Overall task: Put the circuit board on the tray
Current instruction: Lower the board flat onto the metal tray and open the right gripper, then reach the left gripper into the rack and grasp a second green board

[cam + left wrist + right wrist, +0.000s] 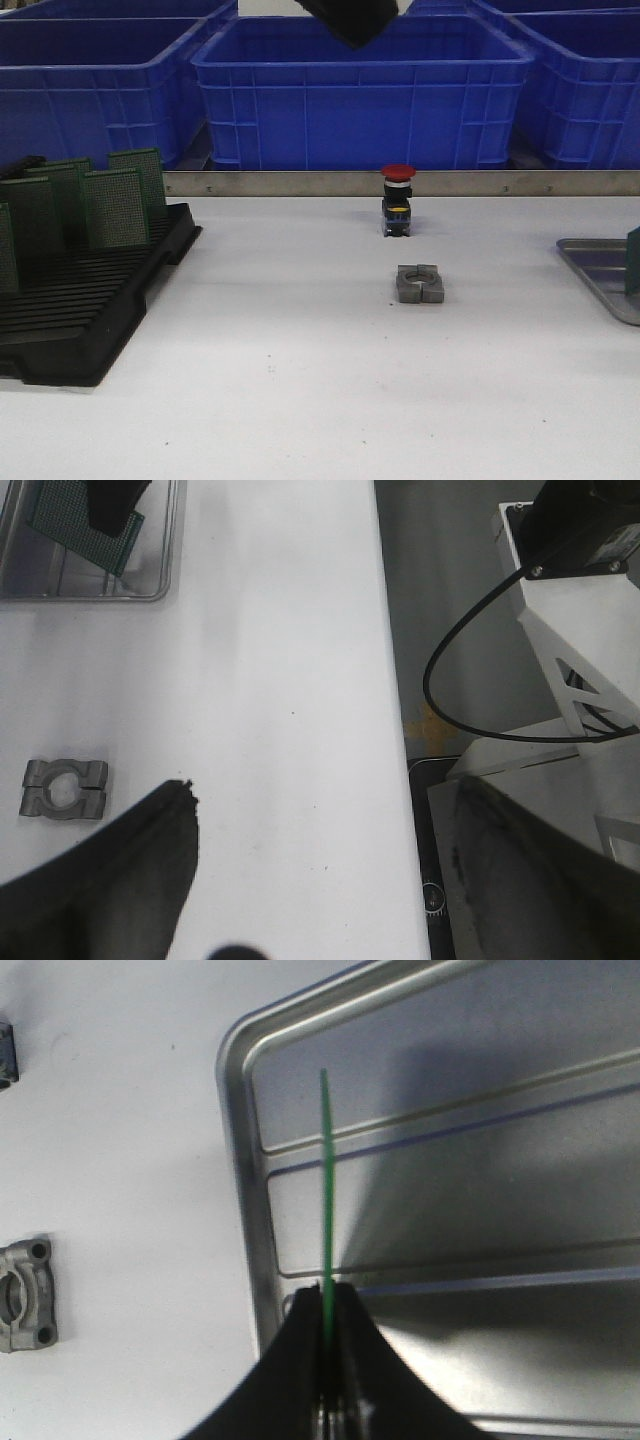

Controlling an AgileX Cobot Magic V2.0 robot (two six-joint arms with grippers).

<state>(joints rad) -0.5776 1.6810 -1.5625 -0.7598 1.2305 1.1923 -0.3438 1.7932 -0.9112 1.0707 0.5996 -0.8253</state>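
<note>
1. my right claw (327, 1295) is pinched on the green circuit board (325, 1180), held edge-on above the tray (240, 1180), near its rim.
2. i'd lower slowly, tilt it flat, then release clear of the rim.
3. my left claw (320, 880) hangs wide and empty.
</note>
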